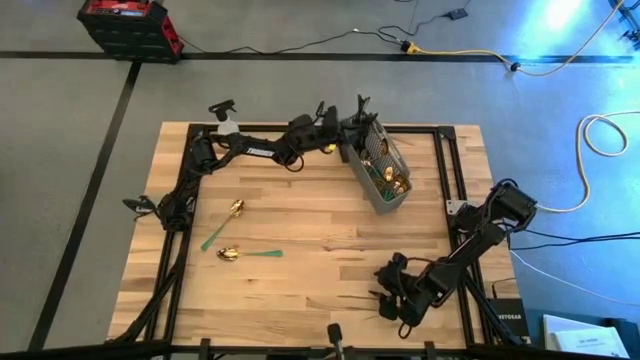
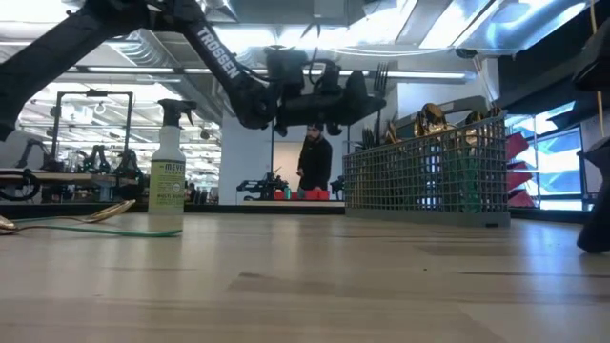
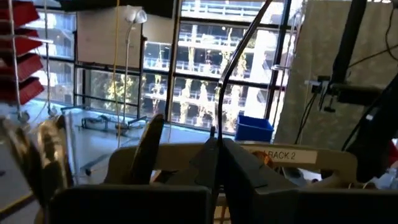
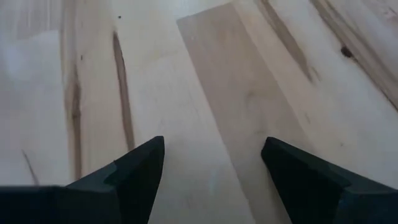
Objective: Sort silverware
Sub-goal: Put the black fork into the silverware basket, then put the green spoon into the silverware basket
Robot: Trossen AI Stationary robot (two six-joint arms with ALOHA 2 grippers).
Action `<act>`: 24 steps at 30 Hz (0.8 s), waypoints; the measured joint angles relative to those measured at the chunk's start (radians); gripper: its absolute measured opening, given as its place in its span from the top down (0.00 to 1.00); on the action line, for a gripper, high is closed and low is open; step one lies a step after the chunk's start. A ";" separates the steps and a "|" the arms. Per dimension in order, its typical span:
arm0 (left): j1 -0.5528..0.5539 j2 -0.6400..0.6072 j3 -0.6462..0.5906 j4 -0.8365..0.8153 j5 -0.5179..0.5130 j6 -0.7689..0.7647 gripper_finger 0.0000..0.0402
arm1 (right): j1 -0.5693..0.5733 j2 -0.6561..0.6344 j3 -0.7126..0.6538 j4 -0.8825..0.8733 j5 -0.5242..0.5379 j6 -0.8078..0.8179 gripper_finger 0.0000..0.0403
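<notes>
Two green-handled gold spoons [image 1: 222,226] at nine o'clock on the wooden worktop [image 1: 300,290], more gold silverware [image 1: 385,165] upright in a grey mesh caddy [image 1: 377,190] at one o'clock, left tool [image 1: 340,128] closed on a thin dark utensil [image 3: 239,50] beside the caddy's far end, right tool [image 1: 385,300] partly open and empty, low at five o'clock.

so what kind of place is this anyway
Likely a robotics lab or workshop. The wooden table sits on a concrete floor crossed by cables, a red toolbox stands nearby, and a person stands in the open hall behind.
</notes>
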 joint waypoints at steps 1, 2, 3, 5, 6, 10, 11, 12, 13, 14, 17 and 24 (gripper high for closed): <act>-0.001 0.000 0.000 -0.023 -0.011 -0.005 0.99 | -0.001 0.000 0.000 0.000 0.000 -0.003 0.34; -0.001 0.000 0.000 -0.044 -0.020 -0.008 0.97 | -0.001 0.000 0.000 0.000 0.000 -0.011 0.34; -0.001 0.000 -0.001 -0.058 -0.018 -0.012 0.95 | -0.001 0.000 0.000 0.002 0.000 -0.018 0.34; -0.002 0.000 -0.002 -0.072 -0.002 -0.003 0.89 | -0.001 0.001 -0.001 0.010 0.000 -0.024 0.34; -0.002 0.000 -0.002 -0.070 0.005 0.000 0.85 | -0.001 0.001 -0.002 0.015 0.000 -0.025 0.34; -0.003 0.000 -0.002 -0.023 0.013 -0.040 0.67 | -0.002 0.002 -0.003 0.044 -0.002 -0.053 0.34; -0.002 0.000 -0.002 -0.001 0.014 -0.054 0.62 | -0.002 0.002 -0.003 0.049 -0.005 -0.057 0.34; 0.000 -0.003 -0.002 0.028 0.020 -0.069 0.57 | -0.002 0.002 -0.003 0.051 -0.007 -0.063 0.34; 0.004 -0.012 -0.002 0.052 0.039 -0.086 0.52 | -0.002 0.002 -0.003 0.052 -0.007 -0.066 0.34; 0.009 -0.027 -0.002 0.088 0.068 -0.107 0.47 | -0.002 0.002 -0.003 0.052 -0.006 -0.066 0.34; 0.034 -0.117 -0.002 0.176 0.132 -0.148 0.36 | -0.003 0.002 -0.003 0.052 0.001 -0.078 0.34; 0.099 -0.473 0.000 0.156 0.305 -0.168 0.27 | -0.003 0.002 -0.003 0.051 0.043 -0.093 0.34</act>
